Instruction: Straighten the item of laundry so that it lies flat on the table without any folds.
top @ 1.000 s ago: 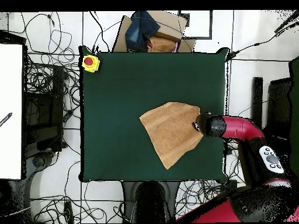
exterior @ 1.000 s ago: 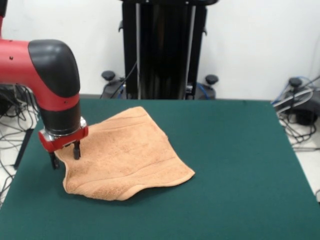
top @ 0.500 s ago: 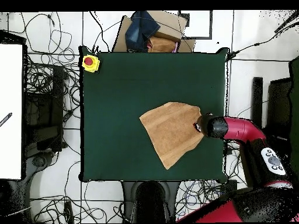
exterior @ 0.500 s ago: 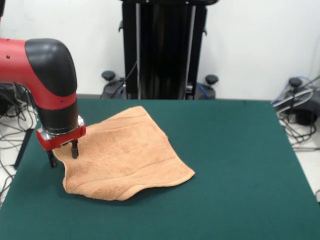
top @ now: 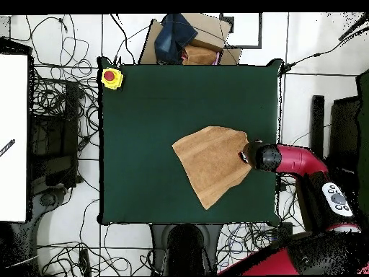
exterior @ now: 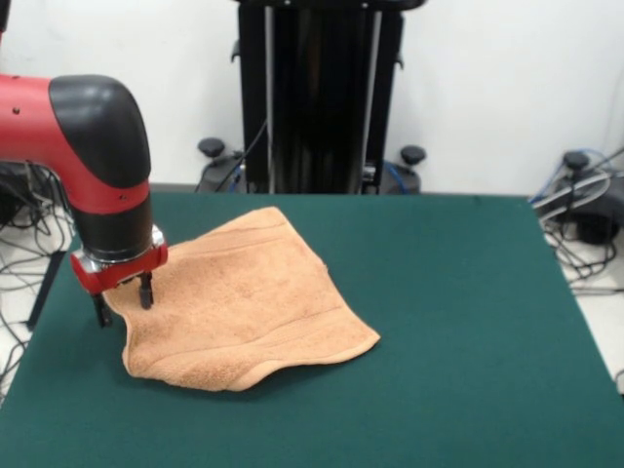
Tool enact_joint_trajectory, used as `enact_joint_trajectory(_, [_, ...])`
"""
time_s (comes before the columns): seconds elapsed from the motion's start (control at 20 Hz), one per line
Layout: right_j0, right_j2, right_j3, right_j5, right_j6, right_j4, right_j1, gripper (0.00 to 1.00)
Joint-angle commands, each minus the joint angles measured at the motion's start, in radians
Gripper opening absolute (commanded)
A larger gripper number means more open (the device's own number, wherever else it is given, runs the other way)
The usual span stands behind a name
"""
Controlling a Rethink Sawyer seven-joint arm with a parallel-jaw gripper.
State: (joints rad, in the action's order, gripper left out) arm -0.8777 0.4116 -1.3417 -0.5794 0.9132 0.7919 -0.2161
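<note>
The peach-orange towel (exterior: pixel 244 302) lies on the dark green table (exterior: pixel 468 331), left of centre, as a skewed shape with a wavy, slightly raised near edge and a folded-looking band along it. In the overhead view the towel (top: pixel 212 162) is right of the table's (top: pixel 144 108) centre. My gripper (exterior: pixel 123 304) hangs from the red and black arm over the towel's left corner, fingers down and apart, one on each side of the towel's edge. It looks open. The overhead view shows the gripper (top: pixel 246 154) at the towel's right corner.
A yellow box with a red button (top: pixel 111 77) sits on the table's corner. A cardboard box with dark cloth (top: pixel 184 36) lies beyond the near edge. The black pedestal (exterior: pixel 317 97) stands behind the table. Cables cover the floor around it.
The arm and gripper have shifted slightly towards the table's left edge in the front view, then stopped. The towel's shape looks unchanged.
</note>
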Motion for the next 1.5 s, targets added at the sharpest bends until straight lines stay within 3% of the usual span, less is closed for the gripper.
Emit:
enact_joint_trajectory(0.05, [0.019, 0.016, -0.022, -0.03, -0.093, 0.036, 0.017, 1.0])
enact_joint_trajectory(1.5, [0.002, 0.04, -0.046, -0.011, -0.105, 0.029, 0.01, 1.0])
